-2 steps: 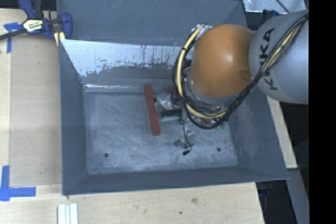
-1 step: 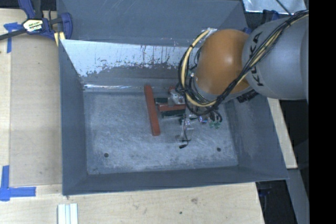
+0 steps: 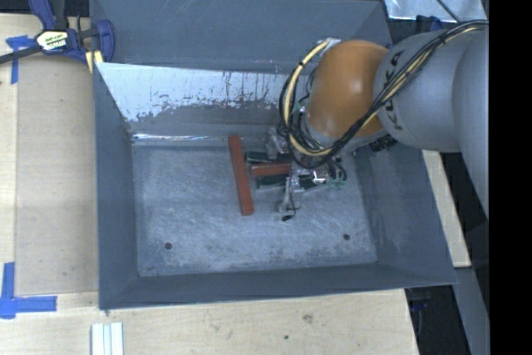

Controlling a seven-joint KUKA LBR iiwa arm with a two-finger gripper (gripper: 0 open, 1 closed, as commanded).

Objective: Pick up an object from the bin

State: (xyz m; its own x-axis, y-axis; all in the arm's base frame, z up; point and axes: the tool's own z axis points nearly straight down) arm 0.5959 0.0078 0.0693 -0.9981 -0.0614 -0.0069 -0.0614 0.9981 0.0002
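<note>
Grey metal bin (image 3: 249,283) with sloped walls, seen from above. The near part of its floor is bare and scuffed, with two small dark dots (image 3: 169,245) near the near corners. At floor centre lies a long, narrow red-brown flat bar (image 3: 242,179). It runs near-to-far, its near end slightly further right than its far end. The two-finger gripper (image 3: 288,194) is low over the floor, just right of the bar's near half and pointing at the near side. Cannot tell how wide it is set, and cannot tell whether it touches the bar. A short reddish piece (image 3: 271,171) sits between the bar's middle and the gripper body; thing or tool part, cannot tell. Further back and right, the rounded orange wrist cover (image 3: 349,87) is wrapped by yellow and black cables (image 3: 295,96). The grey arm (image 3: 440,96) comes in from the right. The far wall (image 3: 199,91) shows whitish scratch marks.
</note>
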